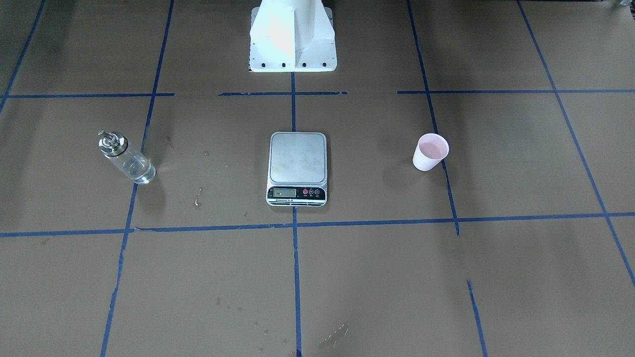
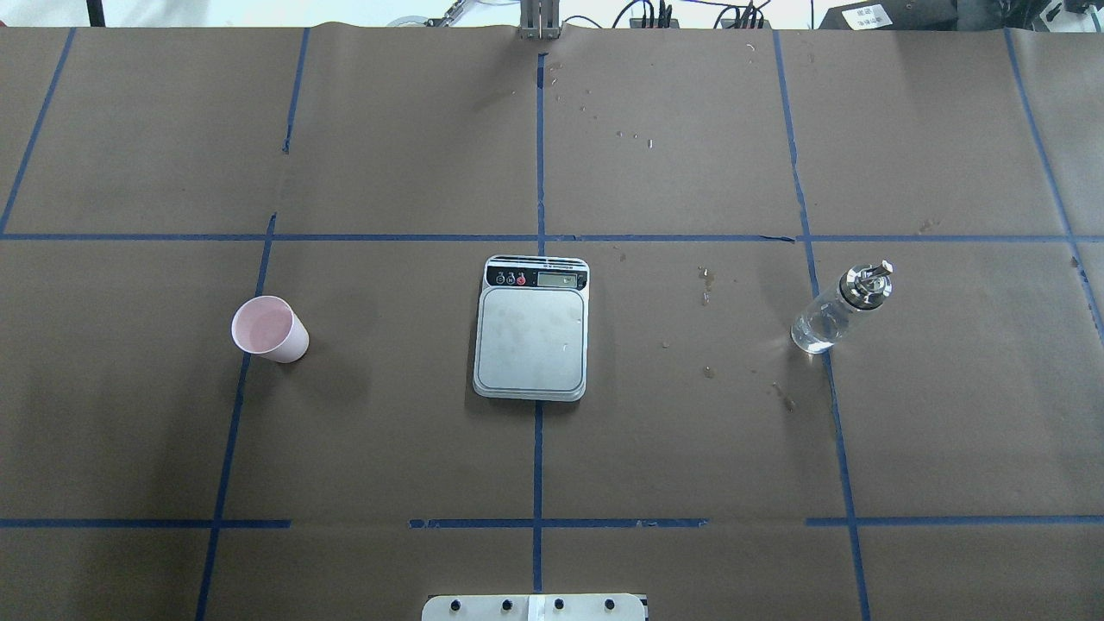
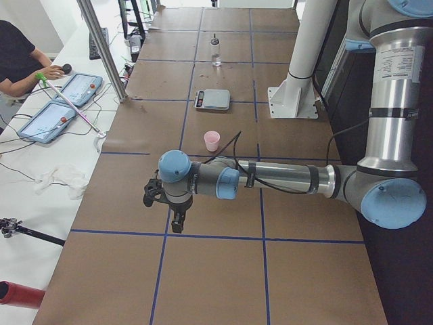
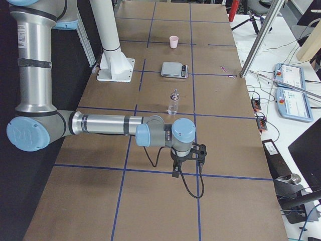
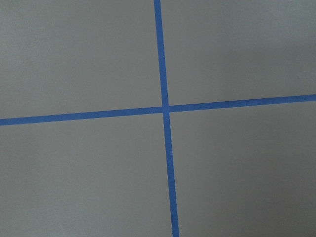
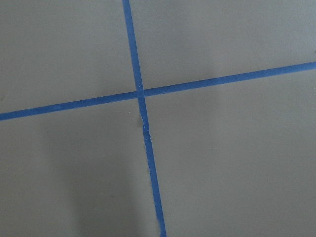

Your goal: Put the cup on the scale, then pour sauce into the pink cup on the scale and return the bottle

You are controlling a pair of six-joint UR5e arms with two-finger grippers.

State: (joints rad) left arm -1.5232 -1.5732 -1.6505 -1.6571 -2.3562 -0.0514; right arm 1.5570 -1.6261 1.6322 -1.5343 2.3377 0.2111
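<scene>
The pink cup (image 1: 430, 152) (image 2: 270, 329) stands upright on the brown paper, well to one side of the scale (image 1: 297, 167) (image 2: 531, 328), whose silver platform is bare. On the other side the glass bottle (image 1: 125, 157) (image 2: 838, 310) stands upright with its silver spout on top; the clear sauce inside barely shows. My left gripper (image 3: 177, 222) hangs over the table's near end, far from the cup (image 3: 212, 141). My right gripper (image 4: 176, 171) hangs beyond the bottle (image 4: 173, 103). Both show only in the side views, so I cannot tell their state. The wrist views show only paper and tape.
The white robot pedestal (image 1: 292, 37) stands behind the scale. Blue tape lines grid the paper (image 2: 538, 466). Small wet spots (image 2: 705, 285) lie between scale and bottle. A slanted metal pole (image 3: 101, 47) and a side table with tablets (image 3: 57, 108) and a person's arm flank the edge opposite the pedestal.
</scene>
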